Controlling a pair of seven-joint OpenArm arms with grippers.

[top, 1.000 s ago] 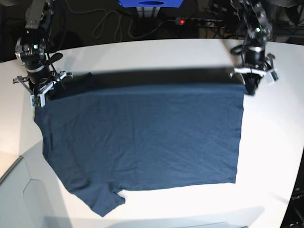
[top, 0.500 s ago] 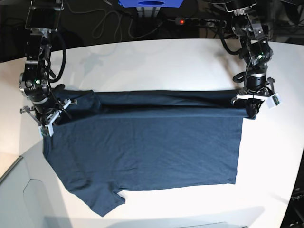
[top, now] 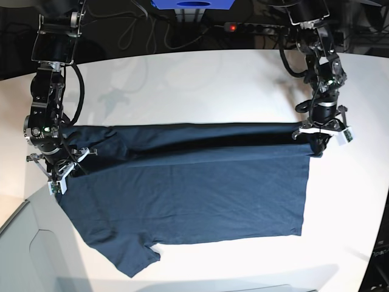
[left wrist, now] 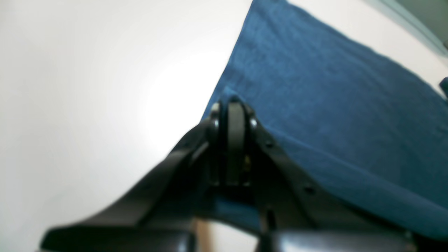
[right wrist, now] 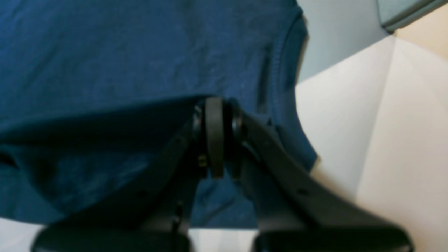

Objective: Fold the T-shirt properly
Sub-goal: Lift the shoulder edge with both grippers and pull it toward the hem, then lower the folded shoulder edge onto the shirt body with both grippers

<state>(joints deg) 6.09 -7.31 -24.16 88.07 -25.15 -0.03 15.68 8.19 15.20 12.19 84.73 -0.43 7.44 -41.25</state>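
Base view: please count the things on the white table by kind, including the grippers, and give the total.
T-shirt: 1
Grippers, both shut on the T-shirt: 2, the left gripper and the right gripper
Total: 3

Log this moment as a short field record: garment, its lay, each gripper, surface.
garment: dark navy T-shirt, the only one
lay: spread on the white table; far edge lifted and carried over toward the near side, forming a fold band
left gripper: shut on the T-shirt's far corner at the hem end
right gripper: shut on the T-shirt's far edge near the collar
near sleeve: flat, sticking out at the near edge
fold: under way, not finished
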